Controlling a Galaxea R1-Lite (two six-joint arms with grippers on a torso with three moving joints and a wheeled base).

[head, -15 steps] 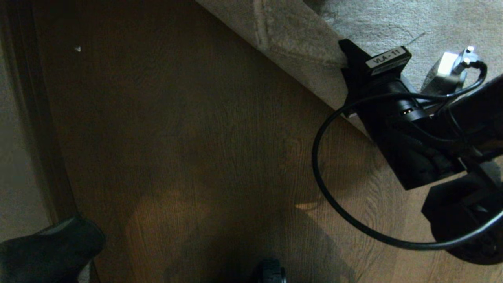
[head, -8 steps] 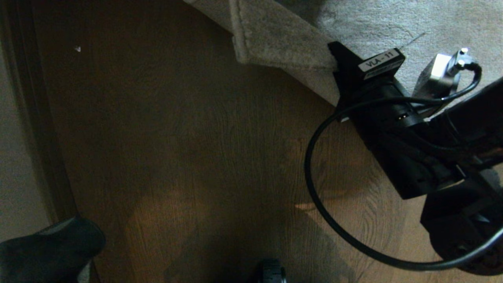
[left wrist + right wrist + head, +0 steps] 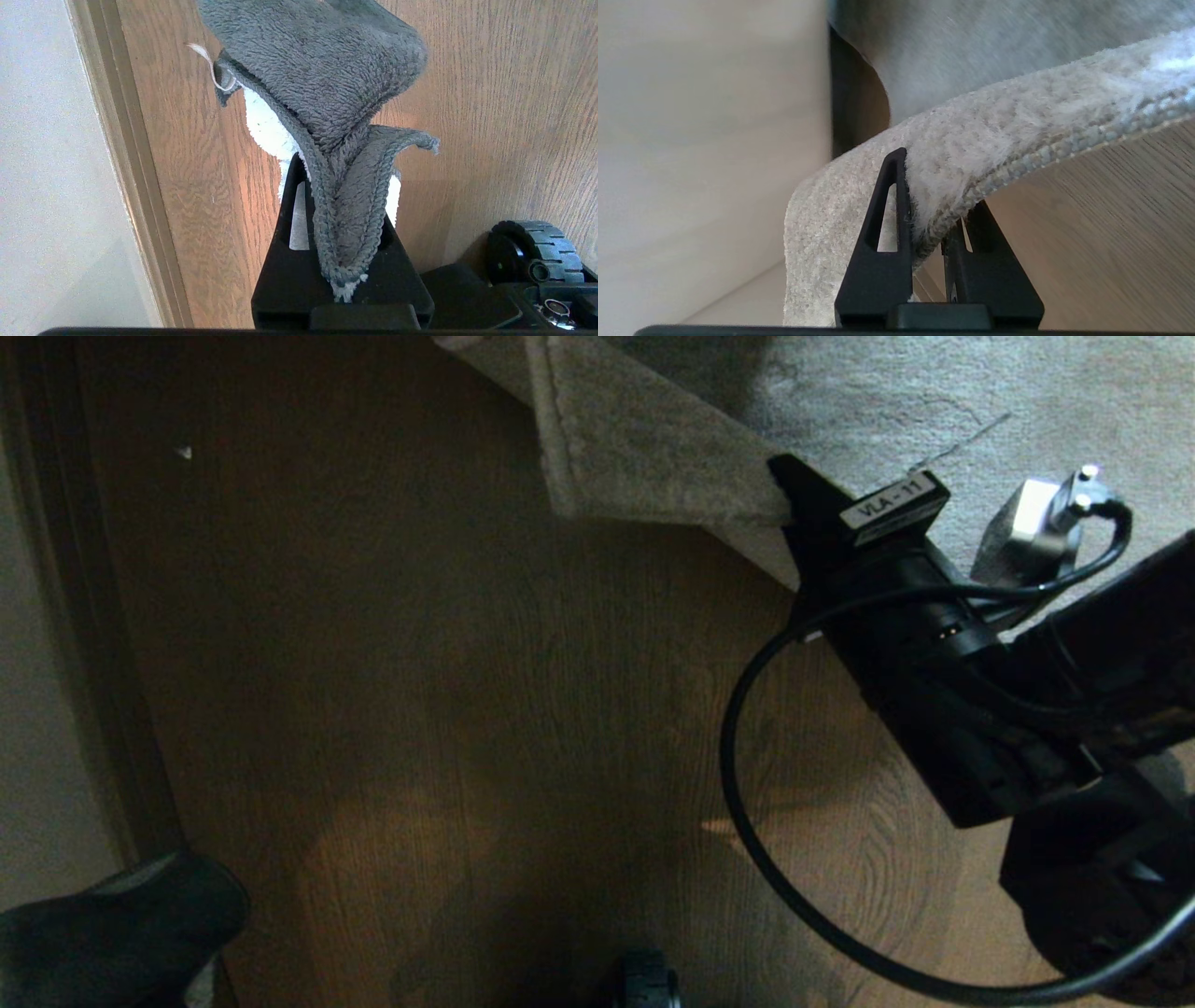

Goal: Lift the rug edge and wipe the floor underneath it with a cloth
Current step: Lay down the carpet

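Evidently the right end effector point(image 3: 931, 219) clamps the rug edge point(image 3: 971, 163) at two o'clock, floppy but heavy, while the left end effector point(image 3: 343, 219) pinches the soft cloth point(image 3: 322, 84).

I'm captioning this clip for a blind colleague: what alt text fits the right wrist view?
The right gripper is shut on the rug edge, holding the grey-beige pile raised off the floor. The brown wood-grain planks show beneath the lifted border.
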